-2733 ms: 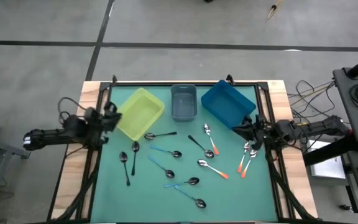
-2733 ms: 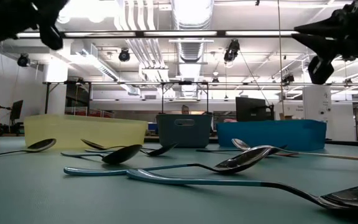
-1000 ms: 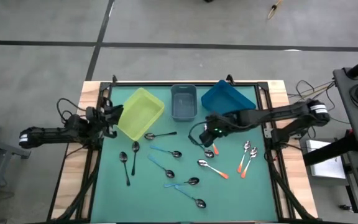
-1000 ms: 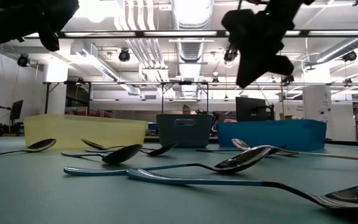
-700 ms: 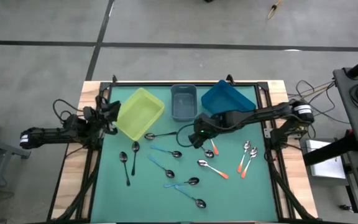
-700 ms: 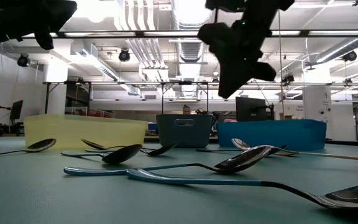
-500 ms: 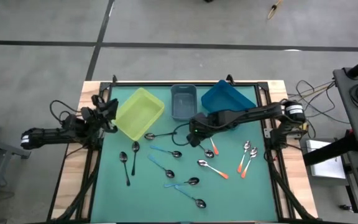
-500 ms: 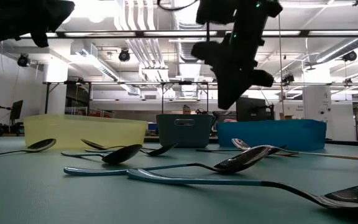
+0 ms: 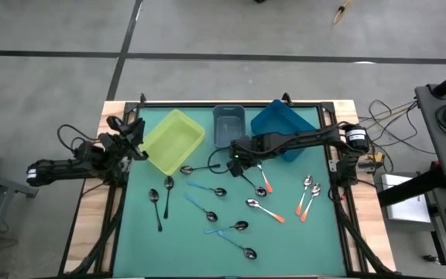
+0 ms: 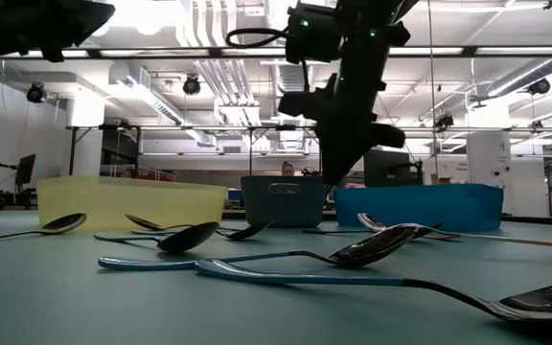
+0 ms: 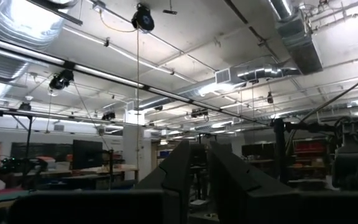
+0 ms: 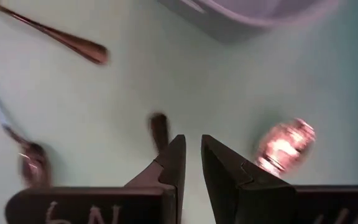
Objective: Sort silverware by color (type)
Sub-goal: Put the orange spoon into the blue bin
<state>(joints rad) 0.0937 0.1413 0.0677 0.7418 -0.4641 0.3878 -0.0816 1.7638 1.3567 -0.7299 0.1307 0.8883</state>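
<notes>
Spoons (image 9: pixel 238 226) lie all over the table (image 9: pixel 142 248), and none is in a bin yet. Nearest are the blue-handled ones. Black ones (image 9: pixel 156 208) lie to the left and orange-red ones (image 9: pixel 303 200) to the right.

A little farther back, the right gripper (image 9: pixel 236 165) hangs over a black spoon (image 9: pixel 247 180). Its fingers are almost together and I think they hold nothing, though its own view is blurry. The left gripper (image 9: pixel 132 133) waits up high by the yellow bin (image 9: pixel 175 139), pinched nearly together and empty too.

At the very back sit the grey bin (image 9: pixel 228 128) and the blue bin (image 9: pixel 283 128).

The spoons look light, hard and slippery. Each thin handle lies flat, so pinching across its middle seems the best hold. The round shiny bowl would likely slip.
</notes>
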